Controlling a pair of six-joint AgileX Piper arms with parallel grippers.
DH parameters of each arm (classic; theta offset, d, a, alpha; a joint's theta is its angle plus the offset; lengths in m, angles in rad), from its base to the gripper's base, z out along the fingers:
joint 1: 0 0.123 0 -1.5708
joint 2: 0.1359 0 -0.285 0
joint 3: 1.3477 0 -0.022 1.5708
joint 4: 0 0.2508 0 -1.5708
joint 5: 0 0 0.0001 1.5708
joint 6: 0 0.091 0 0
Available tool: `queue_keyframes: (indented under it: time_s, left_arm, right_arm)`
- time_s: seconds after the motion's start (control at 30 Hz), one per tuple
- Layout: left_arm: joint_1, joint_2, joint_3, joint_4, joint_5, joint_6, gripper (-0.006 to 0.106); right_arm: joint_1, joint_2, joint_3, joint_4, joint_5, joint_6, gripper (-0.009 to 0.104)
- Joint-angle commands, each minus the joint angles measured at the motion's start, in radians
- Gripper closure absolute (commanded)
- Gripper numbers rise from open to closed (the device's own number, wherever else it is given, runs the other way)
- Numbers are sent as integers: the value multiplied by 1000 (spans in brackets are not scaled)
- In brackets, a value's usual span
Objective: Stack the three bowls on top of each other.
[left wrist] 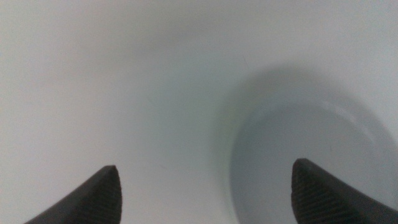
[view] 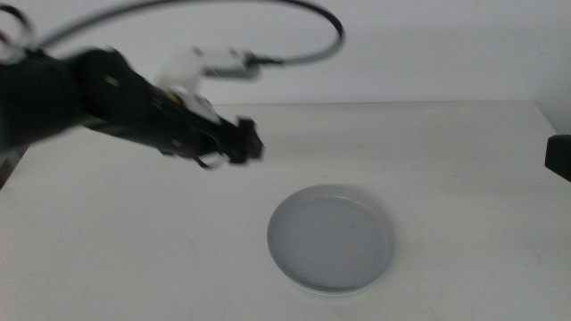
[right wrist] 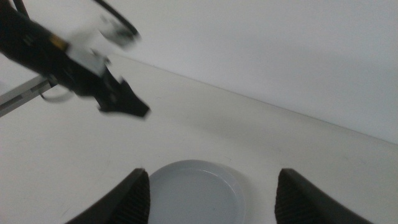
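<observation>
Overhead, the left gripper (view: 248,143) hangs above the white table (view: 134,259), reaching in on its dark arm (view: 98,98); it is blurred there, so how its jaws stand cannot be told from this view. A grey-blue bowl (view: 331,238) sits on the table ahead of and below those jaws, apart from them, with a paler rim edge just showing under its near side; whether that is another bowl cannot be told. At the left wrist, the left gripper's (left wrist: 205,186) jaws are spread wide and hold nothing, the bowl (left wrist: 305,143) lying beneath, nearer one jaw. At the right wrist, the right gripper's (right wrist: 211,193) jaws are part open and empty, the bowl (right wrist: 198,193) on the table between them, the left gripper (right wrist: 127,99) beyond.
</observation>
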Motion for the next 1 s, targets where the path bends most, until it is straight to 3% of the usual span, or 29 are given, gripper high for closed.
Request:
queue_keyframes:
  time_s: [0.0, 0.3, 0.6, 0.83, 0.97]
  left_arm:
    - [37, -118, -24, -3, -26, 0, -5]
    - [124, -346, -24, 109, -60, 4, -5]
    - [124, -435, -24, 148, -123, 8, -5]
    - [124, -516, -24, 277, -83, -29, -5]
    - [124, -554, -24, 361, -62, -140, -5]
  right_arm:
    - [-8, 2, -23, 8, -75, -12, 43]
    - [-8, 2, -23, 8, -75, -12, 43]
    - [-8, 2, -23, 8, -75, -12, 43]
    - [-8, 6, -26, 10, -171, 53, 43]
    - [-10, 63, -55, -87, -185, 215, 43]
